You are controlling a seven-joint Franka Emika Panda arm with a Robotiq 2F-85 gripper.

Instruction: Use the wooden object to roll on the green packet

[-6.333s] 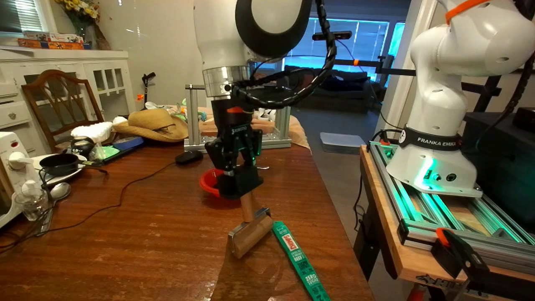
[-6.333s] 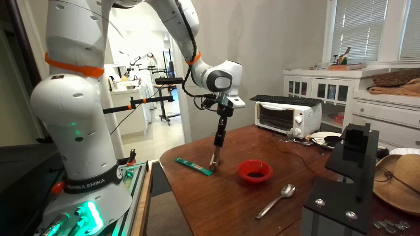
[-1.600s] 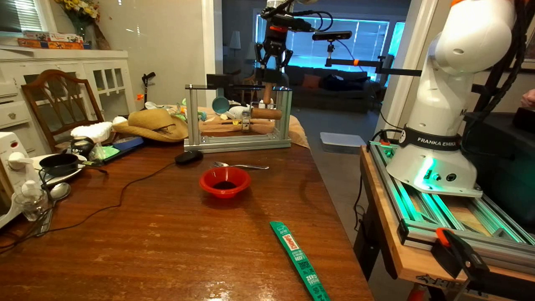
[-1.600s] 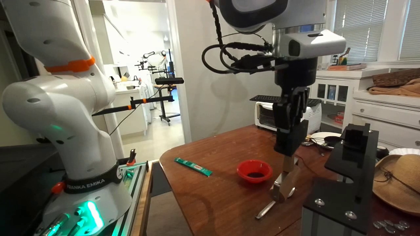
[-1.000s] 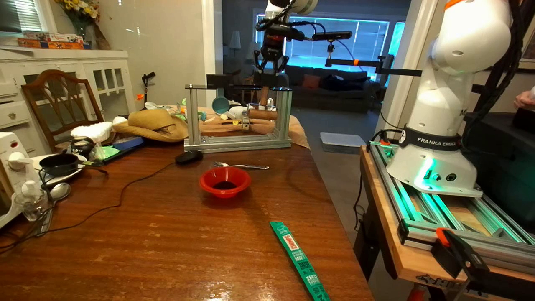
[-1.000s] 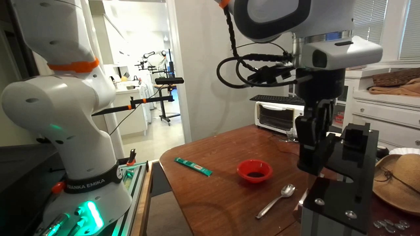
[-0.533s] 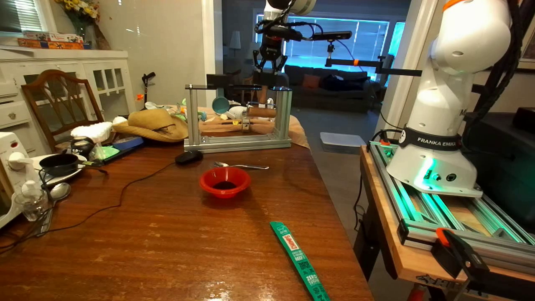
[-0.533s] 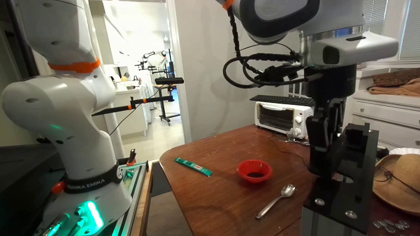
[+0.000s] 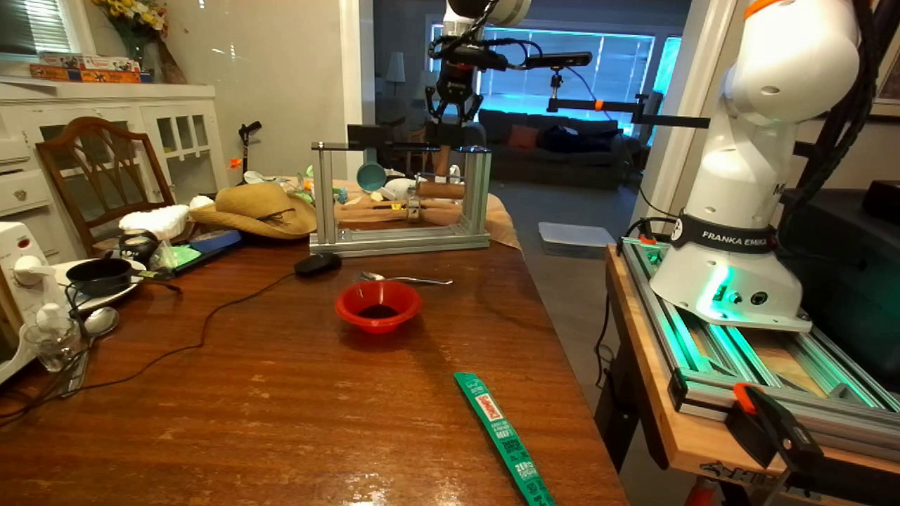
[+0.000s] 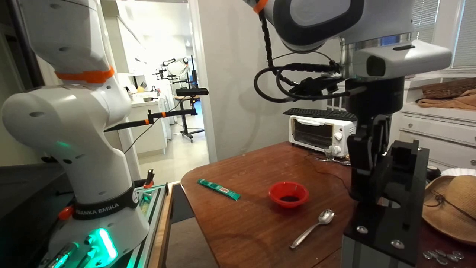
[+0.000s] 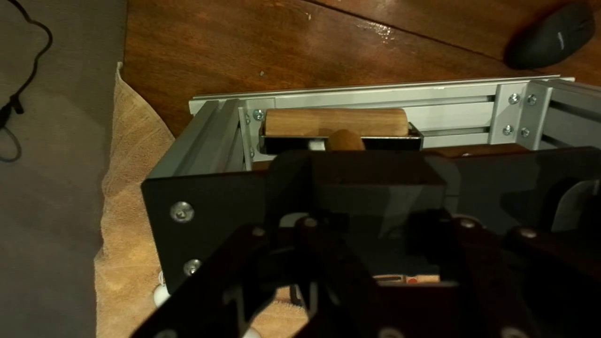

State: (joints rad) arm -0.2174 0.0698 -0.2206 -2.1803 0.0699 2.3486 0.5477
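The wooden roller (image 11: 324,123) is now in the metal rack (image 9: 399,243), no longer beside the green snack packet (image 9: 502,437) on the table (image 9: 281,422). The gripper (image 9: 452,121) seems to hold the roller by its black block (image 11: 378,170). I guess rolling is done.

Pale wall (image 9: 288,77), dark sofa (image 9: 548,163), window (image 9: 615,79) — blue-lit

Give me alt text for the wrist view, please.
A wooden roller, apparently held by the dark gripper, is seen from above at a silver metal frame. At upper right a black computer mouse lies on the brown table; tan cloth lies at left.
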